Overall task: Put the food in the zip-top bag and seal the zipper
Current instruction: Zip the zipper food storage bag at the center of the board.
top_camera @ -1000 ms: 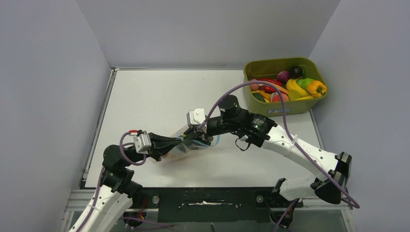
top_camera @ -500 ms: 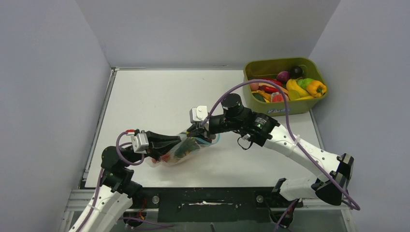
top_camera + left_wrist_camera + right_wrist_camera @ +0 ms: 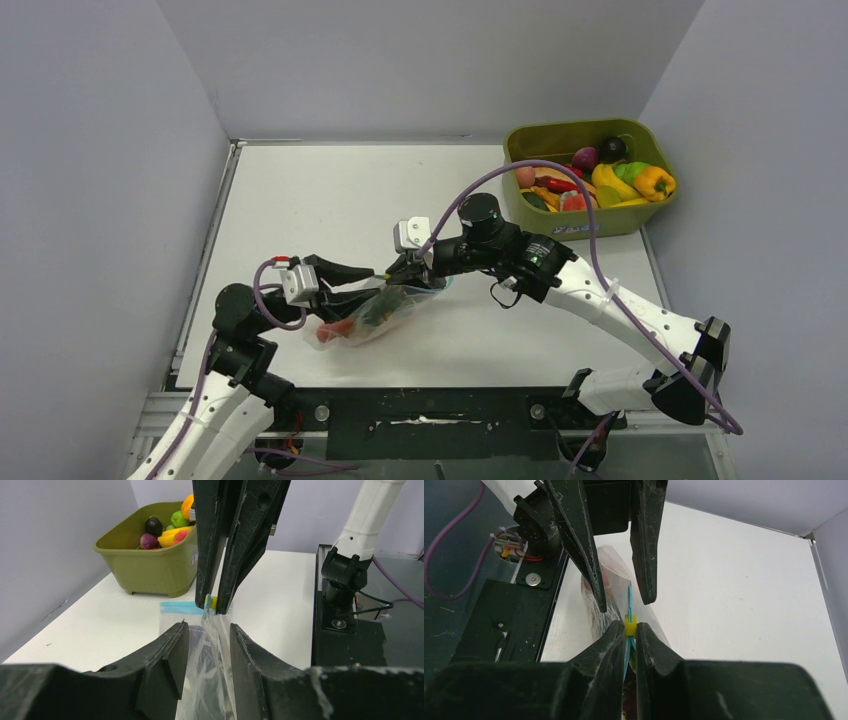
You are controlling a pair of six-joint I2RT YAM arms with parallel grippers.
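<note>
Top external view puts the bag (image 3: 375, 315) on the table (image 3: 300, 200), left of centre and toward the near edge, with red and green food (image 3: 345, 326) inside it. More food sits in the tub (image 3: 585, 225) at the far right. We judge the main risk to be the bag losing its anchor. With only one claw gripping, any pull along the zipper (image 3: 180, 605) may drag the whole floppy bag across the table instead of running the seal shut. The film could also bunch or fold at the mouth and jam the closure. If the mouth end gets lifted while part of it is unsealed, pieces lying near the opening could slide out. We cannot tell how much of the zipper is already closed. The left claw (image 3: 207, 640) stands spread about a quarter of the way. Clear film rises between its fingers, and we see no pinch on it, so it could snag there if that arm moves sideways. The right claw (image 3: 630, 629) is pressed together on the zipper at its small yellow tab (image 3: 629, 626), holding that edge up just beyond the left claw's tips.
</note>
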